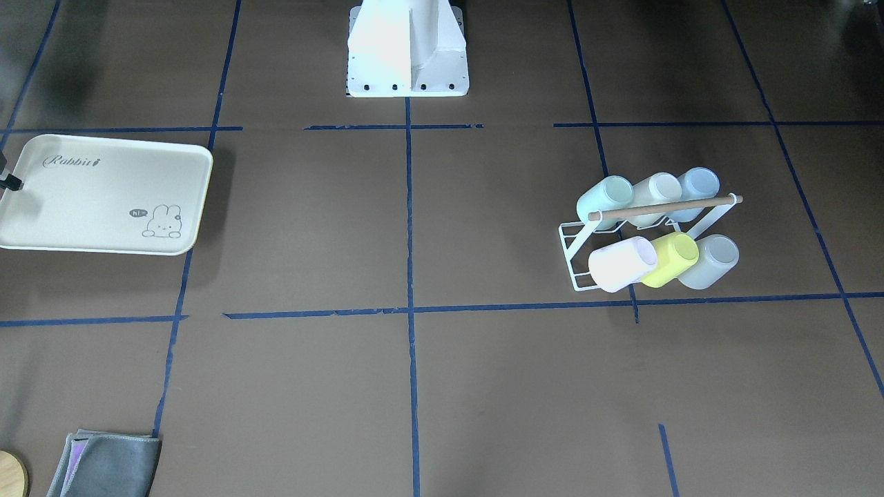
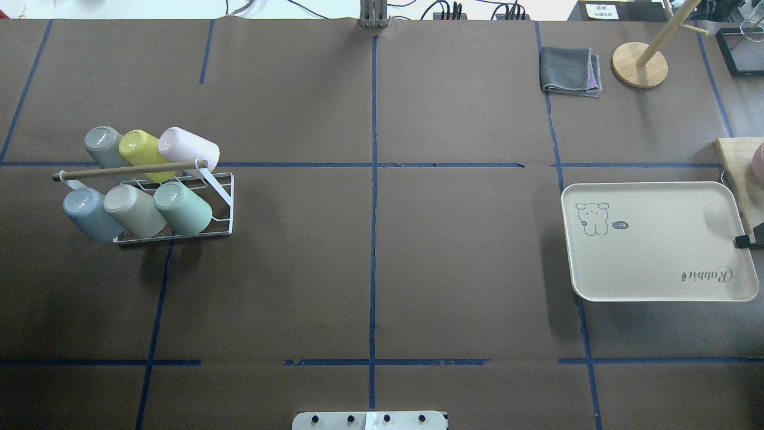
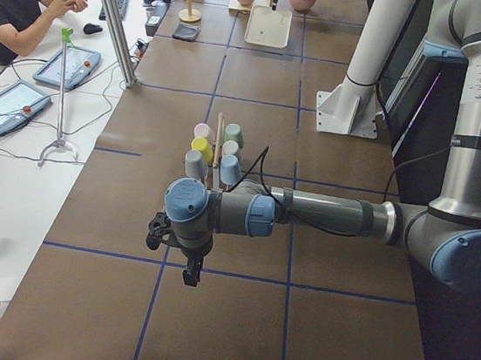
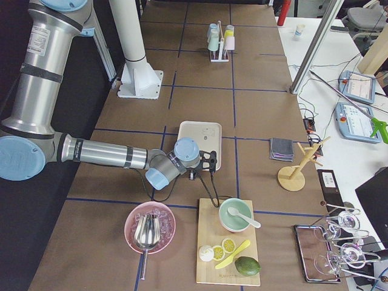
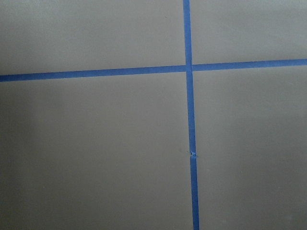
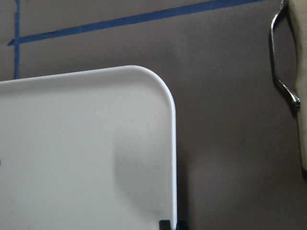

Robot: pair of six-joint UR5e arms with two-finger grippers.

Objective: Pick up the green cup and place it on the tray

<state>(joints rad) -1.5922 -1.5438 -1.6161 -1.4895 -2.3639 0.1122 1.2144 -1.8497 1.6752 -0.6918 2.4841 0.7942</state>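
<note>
Peeking in at the overhead view's right edge as a dark tip only: right gripper (image 2: 742, 241), at the tray (image 2: 650, 251) rim; cannot tell whether fingers apart or together. Seen solely from the side: left gripper (image 3: 192, 272), over bare table (image 2: 465, 269), apart from the rack (image 2: 231, 206); finger spread likewise impossible to judge. Propped tilted on the rack's near row, at the end toward table centre, beside a cream cup (image 2: 134, 210): green cup (image 2: 182, 208), well apart from tray. Brown paper surface gridded with blue tape (image 2: 373, 239); folded grey cloth (image 2: 567, 70) and wooden stand (image 2: 640, 64) at far edge; seated operator (image 3: 16, 7) alongside.
</note>
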